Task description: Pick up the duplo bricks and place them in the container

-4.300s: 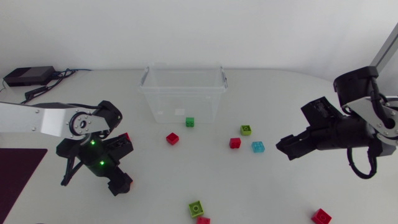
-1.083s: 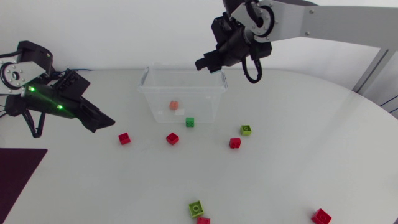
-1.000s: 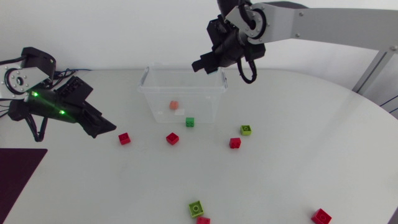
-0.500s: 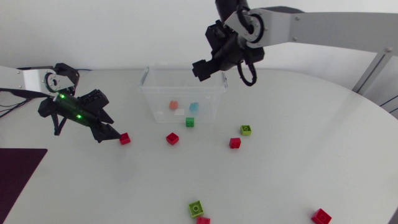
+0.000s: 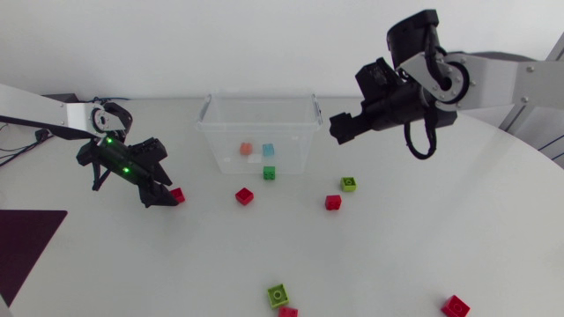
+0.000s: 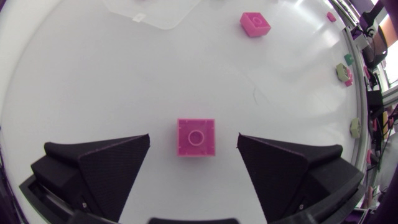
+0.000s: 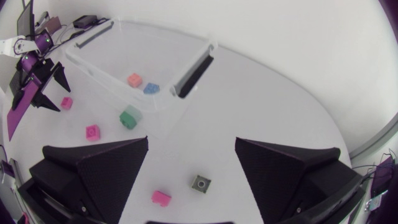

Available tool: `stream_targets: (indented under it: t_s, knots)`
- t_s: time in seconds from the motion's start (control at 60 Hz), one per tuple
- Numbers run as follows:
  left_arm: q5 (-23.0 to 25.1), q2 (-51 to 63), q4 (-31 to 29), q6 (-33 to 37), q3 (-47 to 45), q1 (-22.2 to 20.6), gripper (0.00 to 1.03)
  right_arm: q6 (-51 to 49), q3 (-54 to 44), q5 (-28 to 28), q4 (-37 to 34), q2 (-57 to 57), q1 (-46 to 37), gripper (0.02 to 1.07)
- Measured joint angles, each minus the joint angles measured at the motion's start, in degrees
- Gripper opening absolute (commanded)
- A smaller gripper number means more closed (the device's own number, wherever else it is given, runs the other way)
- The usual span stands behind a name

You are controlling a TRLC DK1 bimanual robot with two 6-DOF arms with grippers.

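One white table (image 5: 423,246): holds everything below.
Clear plastic container (image 5: 211,132): holds an orange brick (image 5: 247,149) and a light-blue brick (image 5: 268,150).
Left gripper (image 6: 193,135): fingers apart, either side of a small red duplo brick (image 5: 177,195) on the table, not touching it.
Right gripper (image 7: 191,142): fingers apart, empty, beside the container's end.

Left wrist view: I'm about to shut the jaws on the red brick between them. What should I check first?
1. Red brick centred between the left jaws: ok.
2. Left jaws open wider than the brick, with a gap on each side: ok.
3. Brick lying flat on the table, open underside up: ok.
4. Neighbours clear: the next red brick lies well ahead: ok.
5. Left jaws low enough to grip the brick's sides: cannot tell.
6. Drop path: the right jaws, open and empty, are off to the side of the container: ok.
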Motion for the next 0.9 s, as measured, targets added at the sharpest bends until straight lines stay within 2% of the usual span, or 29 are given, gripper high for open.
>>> stream_targets:
  t_s: [0.083,0.133,0.183,0.233,0.3,0.567,0.667,0.9]
  knots:
    - [0.0,0.6,0.0,0.5,0.0,-0.3,0.96,-0.3,-3.2,-0.7,1.6,0.0,-1.3,1.03]
    - [0.0,1.3,0.0,0.7,0.0,-0.3,0.91,-0.6,-5.1,-0.9,2.6,0.0,-1.8,1.03]
    - [0.0,2.3,0.0,0.8,0.0,-0.3,0.82,-0.6,-7.0,-0.9,4.0,0.0,-2.1,1.03]
    - [0.5,3.0,0.1,1.4,0.4,-0.3,0.59,-0.8,-8.6,-0.9,4.9,0.0,-2.1,1.03]
    - [0.2,3.5,0.6,1.4,1.1,-0.4,0.19,-0.8,-10.1,-0.8,5.7,0.1,-2.1,1.03]
    - [0.2,3.2,1.8,1.4,0.8,-0.5,0.18,1.4,-10.6,3.1,7.8,5.4,-2.1,1.02]
    - [0.4,1.3,0.1,1.2,-0.4,-0.5,0.18,2.9,-10.6,5.0,7.7,7.0,-2.1,1.02]
    - [6.0,-14.4,-2.4,-2.6,-2.1,-1.6,0.18,5.4,-9.7,7.8,7.7,11.5,-0.5,0.94]
